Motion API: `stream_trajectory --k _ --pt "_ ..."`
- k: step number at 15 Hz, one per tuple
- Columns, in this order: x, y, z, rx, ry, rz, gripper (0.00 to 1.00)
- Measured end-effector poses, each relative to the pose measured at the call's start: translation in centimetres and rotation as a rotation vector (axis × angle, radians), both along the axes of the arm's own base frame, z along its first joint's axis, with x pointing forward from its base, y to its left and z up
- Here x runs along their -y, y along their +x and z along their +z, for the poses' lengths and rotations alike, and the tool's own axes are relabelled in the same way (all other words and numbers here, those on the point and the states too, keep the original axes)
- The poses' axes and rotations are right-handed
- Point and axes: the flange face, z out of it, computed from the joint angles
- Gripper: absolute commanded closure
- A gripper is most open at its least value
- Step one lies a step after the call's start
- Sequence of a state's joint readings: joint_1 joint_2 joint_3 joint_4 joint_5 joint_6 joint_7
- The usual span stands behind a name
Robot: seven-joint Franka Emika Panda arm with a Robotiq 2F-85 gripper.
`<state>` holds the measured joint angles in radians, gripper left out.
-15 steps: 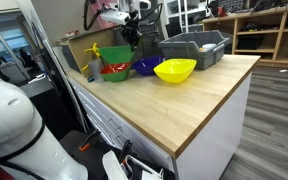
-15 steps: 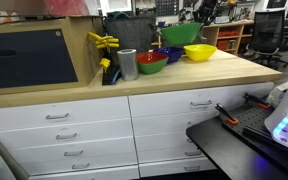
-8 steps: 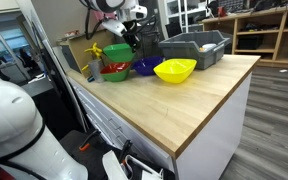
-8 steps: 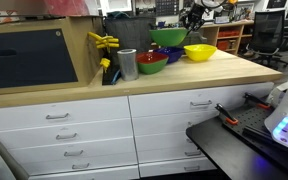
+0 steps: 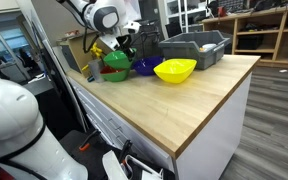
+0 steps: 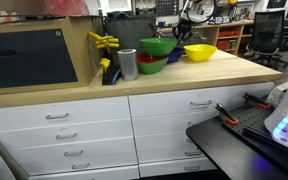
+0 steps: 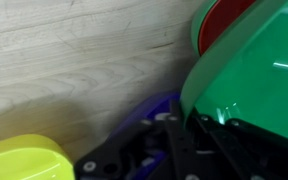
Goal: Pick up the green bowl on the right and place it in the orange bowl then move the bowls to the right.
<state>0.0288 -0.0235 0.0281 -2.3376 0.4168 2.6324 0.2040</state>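
In an exterior view the orange bowl (image 6: 149, 66) sits on the bench (image 6: 84, 88). The green bowl (image 6: 157, 47) hangs tilted just above it, toward 1 o'clock, its rim pinched in the closed claw (image 6: 178, 37) at the bowl's 3 o'clock side.

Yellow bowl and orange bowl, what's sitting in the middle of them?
The small dark-blue bowl sits between the yellow bowl and the orange bowl; both exterior views show it.
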Motion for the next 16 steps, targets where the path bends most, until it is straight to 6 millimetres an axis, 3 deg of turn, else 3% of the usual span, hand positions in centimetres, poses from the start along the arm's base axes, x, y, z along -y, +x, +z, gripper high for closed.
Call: stream_trajectory --k 5,16 --pt "-2.6 -0.1 -0.4 0.016 0.009 -0.018 0.98" --pt "-5.2 -1.1 -1.5 -0.036 0.091 -0.094 0.98"
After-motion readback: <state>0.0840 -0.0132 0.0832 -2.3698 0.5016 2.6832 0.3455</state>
